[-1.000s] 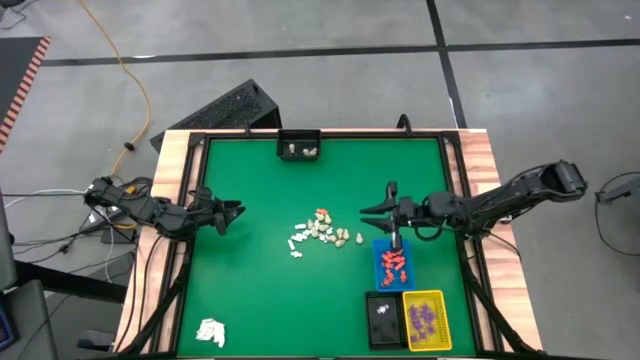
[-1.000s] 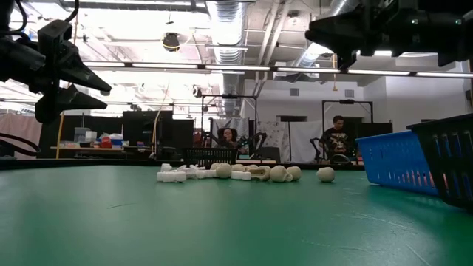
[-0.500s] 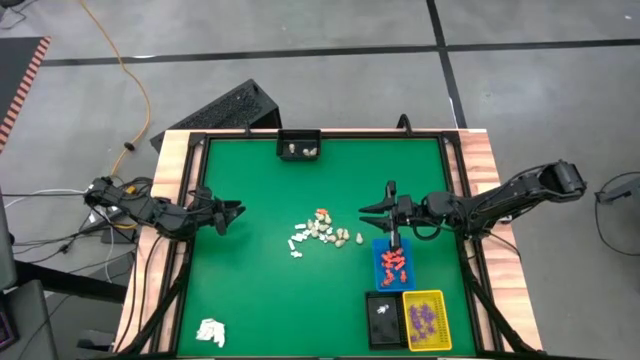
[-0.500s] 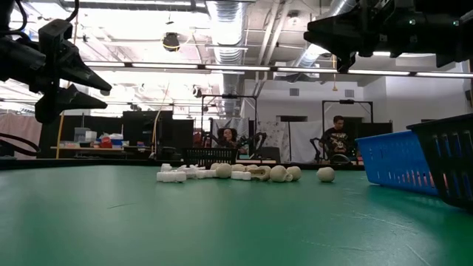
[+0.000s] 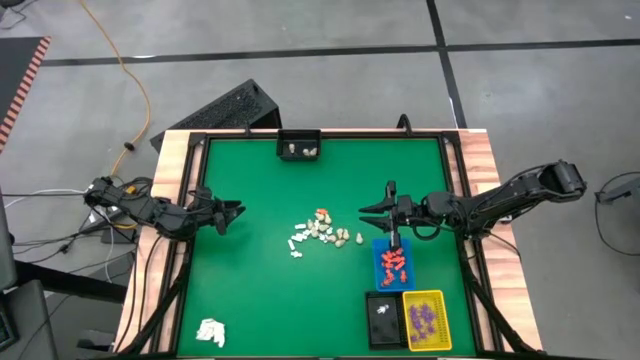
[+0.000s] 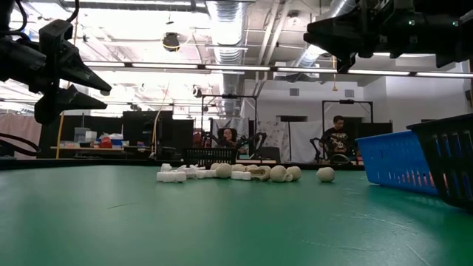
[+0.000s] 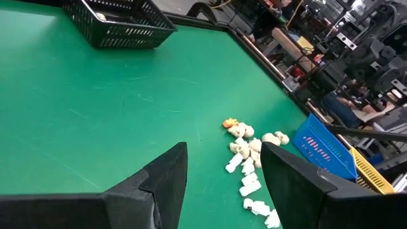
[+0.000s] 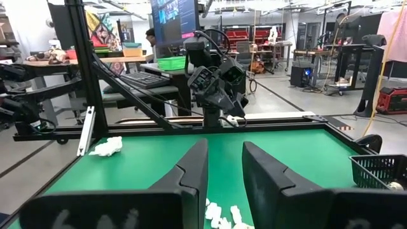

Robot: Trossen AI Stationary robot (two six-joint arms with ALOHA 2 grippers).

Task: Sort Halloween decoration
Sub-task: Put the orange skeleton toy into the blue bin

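Green counter with both arms raised above it: left gripper near the left edge, jaws parted and empty; right gripper over the right half, jaws slightly apart, nothing visibly held. Blue tray of orange-red pieces just beside the right gripper (black and yellow trays toward the front-right corner). Halloween decoration heaped loose at mid-counter between the grippers.

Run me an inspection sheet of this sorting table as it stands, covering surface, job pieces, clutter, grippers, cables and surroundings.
Surface: green mat in a black frame with wooden edges.
Job's things: loose pile of white and cream pieces mid-table with one orange piece; blue tray holds orange-red pieces, yellow tray purple ones, near black tray a white one, far black tray a few pale ones.
Clutter: white paper wad at the near left corner.
Grippers: left gripper open, empty, at the left edge; right gripper partly open, empty, raised near the blue tray.
Cables: orange cord on the floor, far left.
Surroundings: people seated at benches behind the table.
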